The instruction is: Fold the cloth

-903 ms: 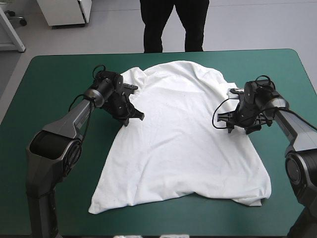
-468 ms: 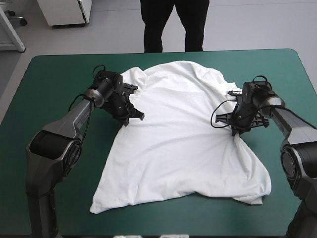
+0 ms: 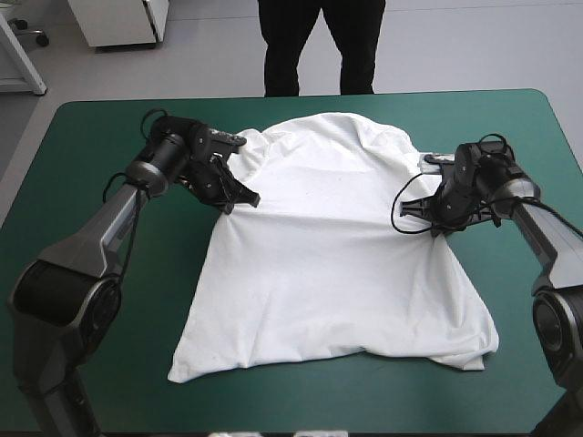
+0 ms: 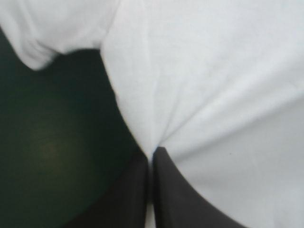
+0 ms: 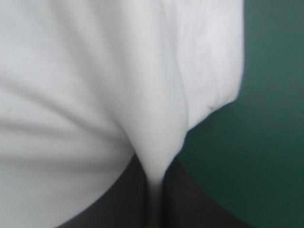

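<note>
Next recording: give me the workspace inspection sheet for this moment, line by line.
Surface: teal-green table cover, no marks or damage visible.
Job's things: white T-shirt spread mostly flat, collar toward the far edge, hem rumpled at the near right.
Clutter: nothing seen.
Grippers: left gripper shut on the T-shirt's left edge below the sleeve; right gripper shut on its right edge, cloth pinched in both.
Cables: nothing seen beyond the robot's own.
Surroundings: a person in dark trousers stands at the far edge of the table.

I work in what looks like a lab: my table (image 3: pixel 533 98) wears a teal-green cover (image 3: pixel 319 401), bare grey floor (image 3: pixel 455 45) lies beyond, a white cabinet (image 3: pixel 123 23) at eleven o'clock.
</note>
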`<move>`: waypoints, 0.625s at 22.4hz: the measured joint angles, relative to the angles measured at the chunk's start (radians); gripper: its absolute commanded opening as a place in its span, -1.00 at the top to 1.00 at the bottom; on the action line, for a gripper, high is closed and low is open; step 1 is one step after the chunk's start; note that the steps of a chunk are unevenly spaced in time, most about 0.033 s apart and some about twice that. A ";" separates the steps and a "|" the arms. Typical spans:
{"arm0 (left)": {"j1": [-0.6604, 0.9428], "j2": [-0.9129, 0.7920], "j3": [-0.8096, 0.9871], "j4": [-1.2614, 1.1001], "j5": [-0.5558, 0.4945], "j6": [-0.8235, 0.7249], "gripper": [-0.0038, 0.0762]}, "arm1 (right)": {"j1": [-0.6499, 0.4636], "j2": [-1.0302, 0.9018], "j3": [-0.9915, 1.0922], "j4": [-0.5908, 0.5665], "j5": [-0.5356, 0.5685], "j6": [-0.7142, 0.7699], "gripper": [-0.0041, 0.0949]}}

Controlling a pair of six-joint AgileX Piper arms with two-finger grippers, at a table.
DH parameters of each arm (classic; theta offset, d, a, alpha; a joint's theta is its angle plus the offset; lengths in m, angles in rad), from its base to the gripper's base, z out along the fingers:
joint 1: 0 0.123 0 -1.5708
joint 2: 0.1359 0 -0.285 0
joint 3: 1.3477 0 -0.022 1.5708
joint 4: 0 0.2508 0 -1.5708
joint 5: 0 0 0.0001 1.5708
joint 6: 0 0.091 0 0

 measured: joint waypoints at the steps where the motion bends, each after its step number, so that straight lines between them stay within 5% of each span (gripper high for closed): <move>1: 0.000 -0.034 0.000 -0.001 0.000 -0.001 0.93 | 0.000 -0.016 -0.010 -0.006 0.001 0.000 0.95; 14: -0.001 -0.413 -0.188 -0.001 -0.066 -0.002 0.93 | 0.000 -0.260 -0.459 -0.023 0.107 -0.053 0.95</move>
